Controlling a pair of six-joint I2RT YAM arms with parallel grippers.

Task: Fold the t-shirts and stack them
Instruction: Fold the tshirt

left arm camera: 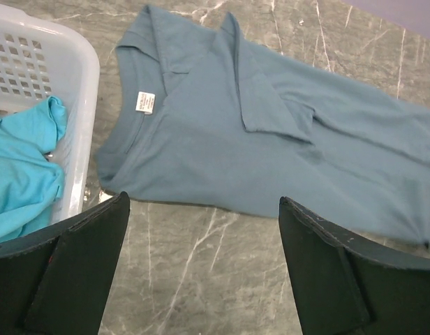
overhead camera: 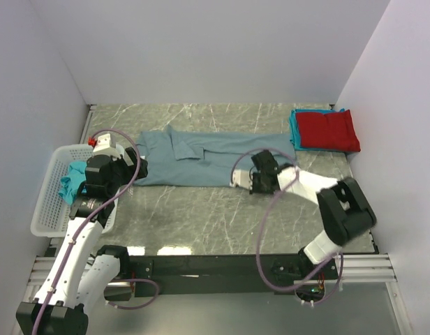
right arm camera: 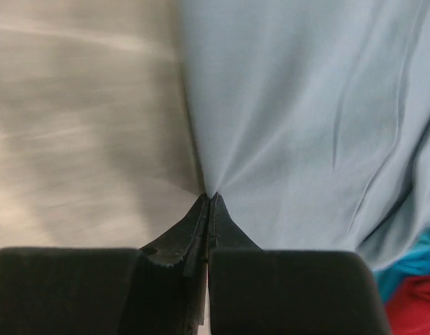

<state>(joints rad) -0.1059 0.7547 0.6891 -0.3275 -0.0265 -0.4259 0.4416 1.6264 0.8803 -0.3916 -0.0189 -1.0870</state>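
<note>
Edge of blue-grey t-shirt [right arm camera: 306,112] was pinched by right end effector [right arm camera: 210,201]; left end effector [left arm camera: 204,206] was spread wide. Thin bite could be lost under pull.

Plainly a robotics lab test cell, not a home. Boxed in on three sides by plain pale panels [overhead camera: 201,49] around a grey marble-patterned tabletop [overhead camera: 201,216]. At the near edge, a bare aluminium frame [overhead camera: 44,264] and a black rail [overhead camera: 201,269] carrying two white-and-black robot arms, left arm [overhead camera: 77,248] and right arm [overhead camera: 340,209], each trailing a looped cable [overhead camera: 260,241]. Laundry here only as props: a white plastic basket [overhead camera: 47,209], a blue-grey t-shirt [overhead camera: 201,157] laid flat, a folded red t-shirt [overhead camera: 330,131] atop a teal t-shirt [overhead camera: 294,136] in the far right corner.
</note>
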